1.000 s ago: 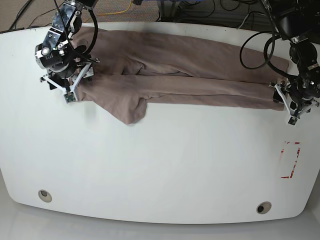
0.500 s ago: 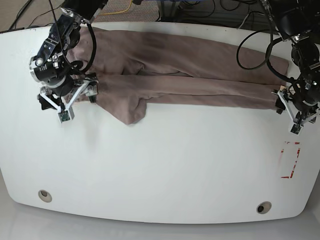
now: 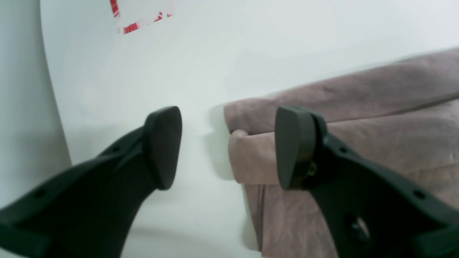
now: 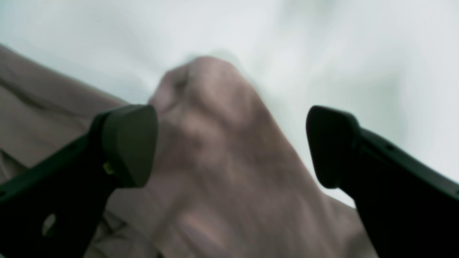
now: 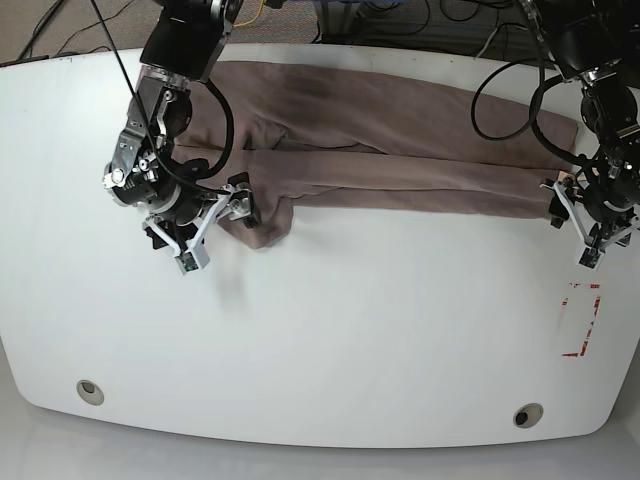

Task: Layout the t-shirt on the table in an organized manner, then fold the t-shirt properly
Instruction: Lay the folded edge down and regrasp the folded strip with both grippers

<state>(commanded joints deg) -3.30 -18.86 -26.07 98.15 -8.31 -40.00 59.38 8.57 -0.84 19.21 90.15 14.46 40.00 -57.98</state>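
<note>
While the t-shirt [image 5: 380, 140] lies as a long, narrow band across the far part of the bench [image 5: 330, 340], its long axis runs side to side, from one arm to the other.

Item: t-shirt. Doubled lengthwise, with a crease line running along the band. One loose flap [image 5: 262, 225] hangs toward the near side, at the end where the right arm works. The opposite end stops at a stacked, folded edge [image 3: 247, 157] beside the left arm.

Item: right pincer [image 5: 195, 232]. Jaws wide apart, holding nothing. The right wrist view shows a raised hump of cloth [image 4: 215, 143] between the two pads, touching neither so far as the blur allows. The flap lies directly at this pincer, on its inboard side.

Item: left pincer [image 5: 590, 222]. Jaws wide apart, holding nothing. The left wrist view shows the folded end of the band between the pads, nearer one pad [image 3: 290, 147] than the other [image 3: 165, 147], which stands over bare bench. The cloth extends away from this pincer toward the centre.

Item: red tape outline [image 5: 582, 320]. On the bench just nearward of the left pincer, apart from the cloth.

Governing relation: each arm stands at one end of the band. The right arm is nearer the stray flap; the left arm is nearer the squared end. Judgement: any coming lengthwise fold or straightening likely depends on both ends being taken along this same axis.
</note>
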